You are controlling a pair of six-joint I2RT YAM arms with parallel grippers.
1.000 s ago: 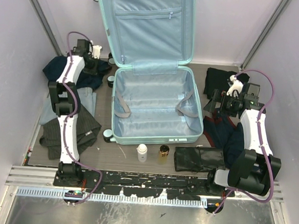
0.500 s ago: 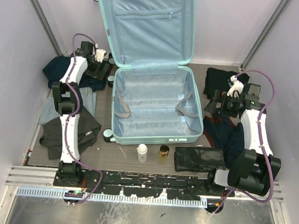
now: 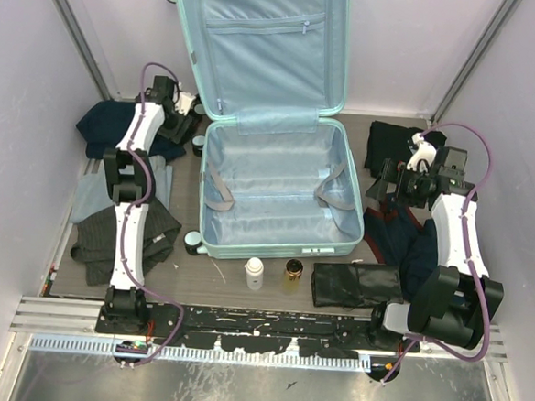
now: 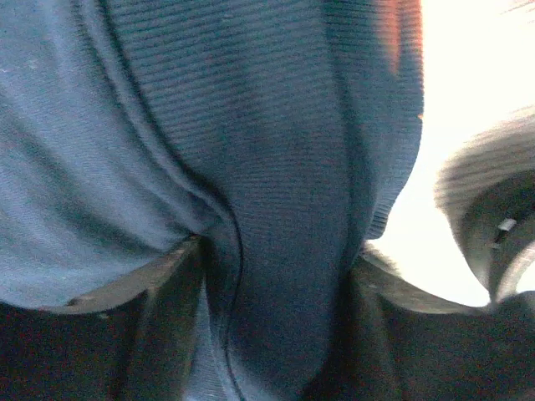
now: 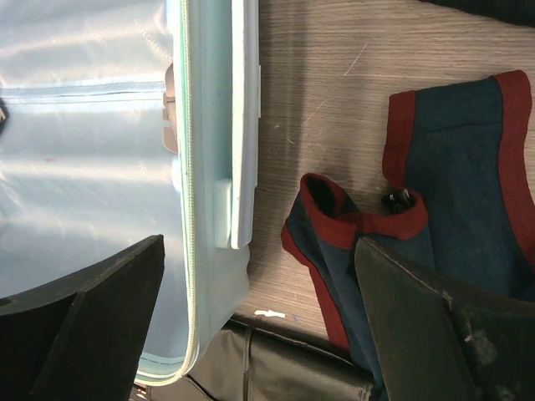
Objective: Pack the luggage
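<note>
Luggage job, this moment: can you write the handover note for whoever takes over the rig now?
Pale mint-blue hard-shell suitcase: open, lid raised at the back, nothing inside but its grey straps.
Left tool: closing on a navy ribbed knit garment, at the suitcase's far-left corner.
Right tool: open, holding nothing, above the table between the suitcase's right wall and a navy garment with red trim.
Done: nothing packed yet.
Left: all of it. Clothes lie on both sides, and a white bottle, amber jar and black pouch sit along the near edge.
</note>
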